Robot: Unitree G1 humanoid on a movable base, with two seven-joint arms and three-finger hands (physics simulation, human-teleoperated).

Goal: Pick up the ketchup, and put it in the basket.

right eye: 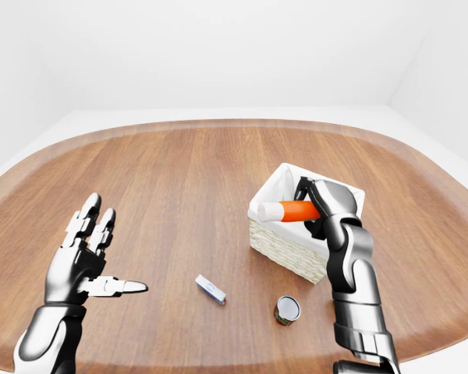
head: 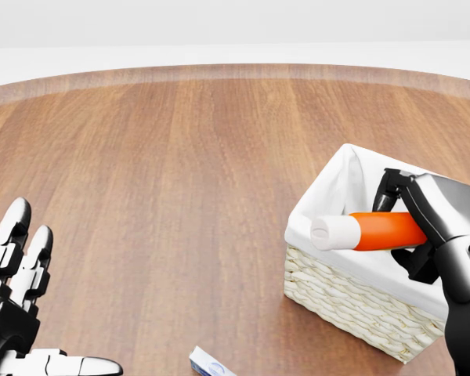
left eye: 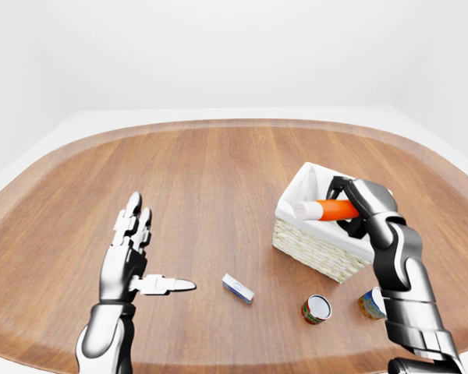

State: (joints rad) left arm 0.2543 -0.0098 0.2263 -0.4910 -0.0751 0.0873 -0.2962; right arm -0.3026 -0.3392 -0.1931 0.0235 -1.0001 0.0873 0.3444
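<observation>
Orange ketchup bottle [head: 380, 230] lies level, cap toward 9 o'clock, clenched in right hand [head: 431, 223] over white-lined wicker basket [head: 352, 301]; left hand [left eye: 132, 261] splayed wide.

No legible txt: small box [left eye: 238, 287] & cans' [left eye: 317, 308] labels too blurry.

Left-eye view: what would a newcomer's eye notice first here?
The orange ketchup bottle, held level by the right hand over the white-lined basket at the right. Then the left hand at the lower left, its fingers spread open over the brown table.
</observation>
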